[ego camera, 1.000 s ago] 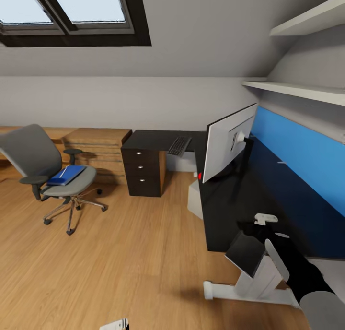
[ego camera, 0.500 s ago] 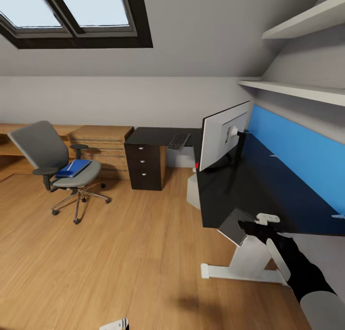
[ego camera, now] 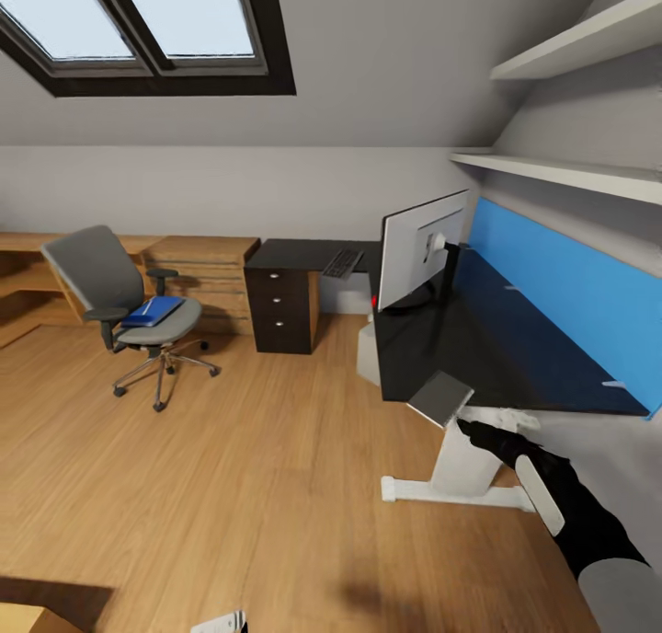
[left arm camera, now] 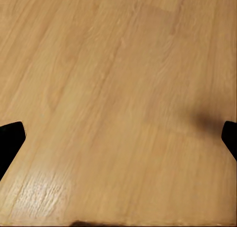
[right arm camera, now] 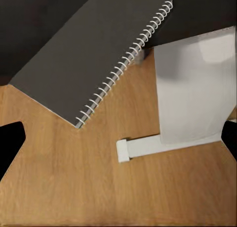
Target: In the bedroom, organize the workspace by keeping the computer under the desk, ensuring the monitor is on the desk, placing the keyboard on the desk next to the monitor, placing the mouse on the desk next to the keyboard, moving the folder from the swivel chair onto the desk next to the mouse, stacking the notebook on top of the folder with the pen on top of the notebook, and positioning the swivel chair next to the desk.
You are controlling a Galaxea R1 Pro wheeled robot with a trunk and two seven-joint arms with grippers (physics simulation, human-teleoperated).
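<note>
The grey swivel chair (ego camera: 97, 279) stands on the floor at the left, with the blue folder (ego camera: 154, 311) on its seat. On the black desk (ego camera: 487, 348) stand the monitor (ego camera: 418, 247) and, farther back, the keyboard (ego camera: 342, 263). The grey computer (ego camera: 369, 355) sits under the desk. The dark grey spiral notebook (ego camera: 439, 398) (right arm camera: 94, 54) lies over the desk's near corner, partly overhanging. My right gripper (ego camera: 473, 428) (right arm camera: 118, 143) hovers just beside it, open, holding nothing. My left gripper (left arm camera: 118, 138) is open over bare floor. I cannot make out the mouse or the pen.
A black three-drawer unit (ego camera: 285, 306) supports the desk's far wing, beside low wooden shelving (ego camera: 207, 265). The white desk leg (ego camera: 460, 472) stands under the near corner. A blue wall panel (ego camera: 570, 311) and white wall shelves (ego camera: 570, 173) run along the right. Wood floor stretches between chair and desk.
The whole view has drawn back from the desk, so the desk, monitor and chair look smaller. The notebook stays on the desk corner and my right gripper stays close beside it.
</note>
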